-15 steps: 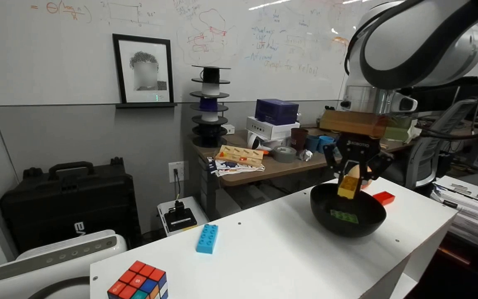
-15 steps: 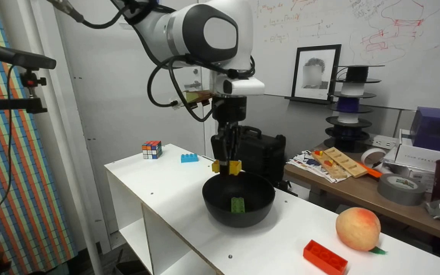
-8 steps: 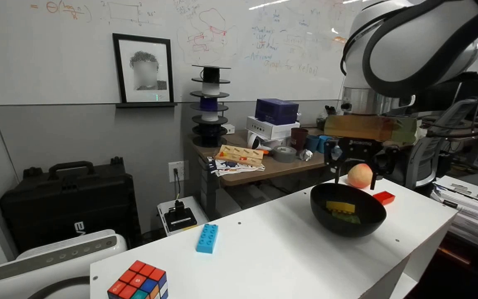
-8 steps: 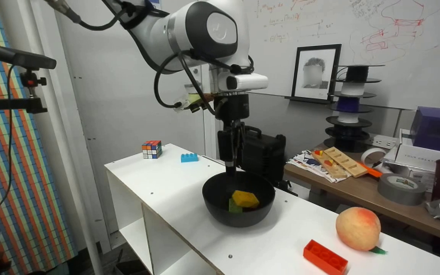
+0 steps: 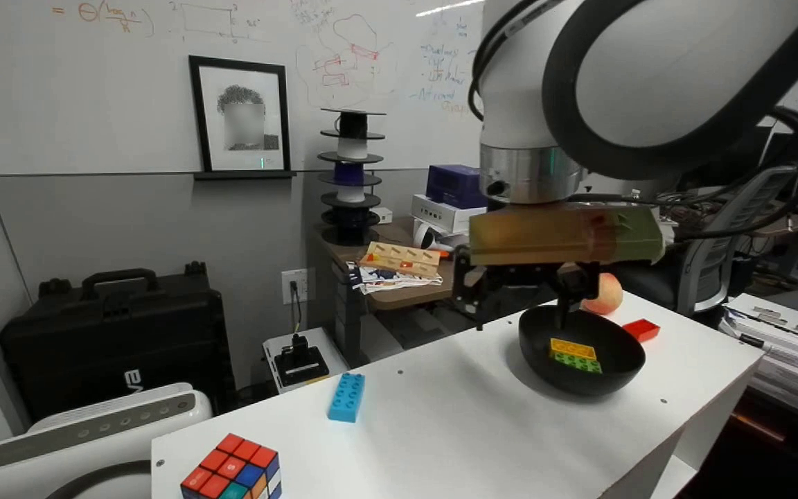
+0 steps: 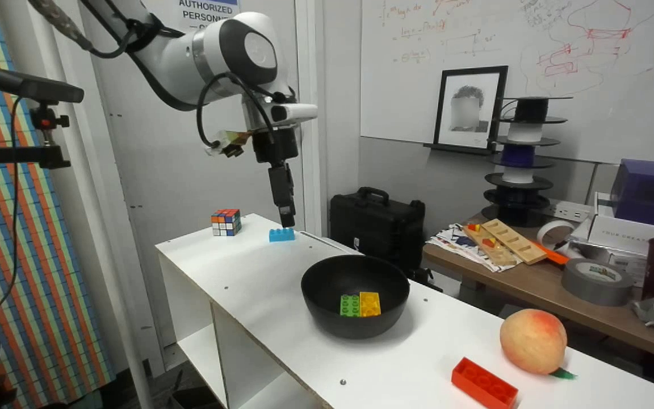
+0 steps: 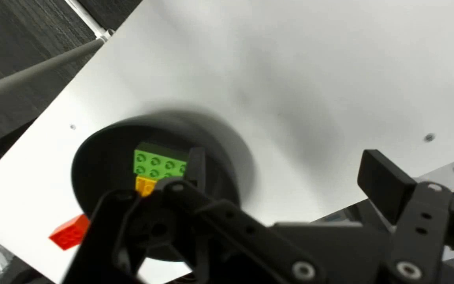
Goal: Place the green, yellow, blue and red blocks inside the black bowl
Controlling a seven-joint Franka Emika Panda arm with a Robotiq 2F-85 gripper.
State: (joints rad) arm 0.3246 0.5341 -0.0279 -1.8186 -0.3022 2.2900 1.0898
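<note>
Inside the black bowl [image 6: 327, 324] lie the green block [image 6: 350, 305], studs up, and the yellow block [image 6: 370, 304] beside it. The wrist view shows this green block [image 7: 156, 162] plainly, while a finger partly covers the yellow block [image 7: 145, 185]. On the white tabletop sits the blue block [image 5: 346, 397], well apart from the bowl and outside the wrist view. Past the bowl's opposite side rests the red block [image 6: 484, 384]. My gripper [image 7: 286, 171] hangs above the table on the blue block's side of the bowl, its jaws wide apart and nothing between them.
A puzzle cube [image 5: 233, 471] stands near the blue block at one end of the white top. A peach [image 6: 533, 342] lies close to the red block. Beyond the long edge are a brown desk [image 6: 463, 267] with clutter and a black case [image 6: 381, 224].
The jaws have opened and the yellow block has dropped into the bowl, settling beside the green one. My gripper has since moved away from the bowl toward the blue block's side.
</note>
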